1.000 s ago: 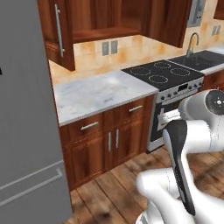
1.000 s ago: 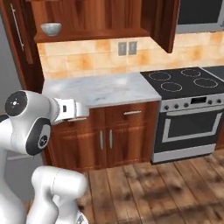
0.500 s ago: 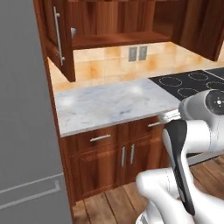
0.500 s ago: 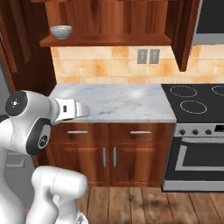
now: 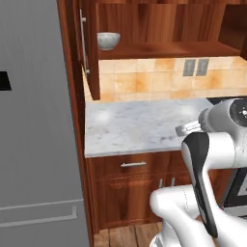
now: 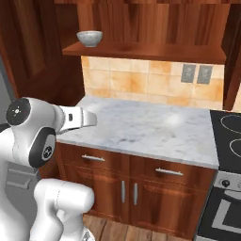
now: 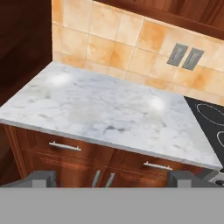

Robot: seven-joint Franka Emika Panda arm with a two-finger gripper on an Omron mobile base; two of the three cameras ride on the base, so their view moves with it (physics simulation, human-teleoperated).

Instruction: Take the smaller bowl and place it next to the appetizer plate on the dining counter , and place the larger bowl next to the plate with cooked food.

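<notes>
The smaller bowl (image 5: 108, 40), mottled grey-white, stands on the wooden shelf (image 5: 164, 49) of an open wall cabinet, at its left end. In the right base view the smaller bowl (image 6: 89, 37) sits high above the worktop. My gripper (image 7: 113, 178) is open with nothing between its fingertips (image 7: 43, 177), and it hangs in front of the worktop, well below the bowl. The arm's hand (image 6: 77, 118) points toward the worktop's left part. The larger bowl, the appetizer plate, the plate with cooked food and the dining counter are out of view.
A marble worktop (image 5: 140, 126) backed by orange tiles (image 6: 141, 77) lies ahead, over wooden drawers (image 6: 122, 172). A stove (image 6: 229, 134) adjoins it on the right. A grey fridge (image 5: 34, 120) stands at the left, with the open cabinet door (image 5: 89, 48) beside it.
The whole picture has shifted: the camera has moved, so the stove slid toward the right edge and the shelf with the bowl came closer. The gripper stays open.
</notes>
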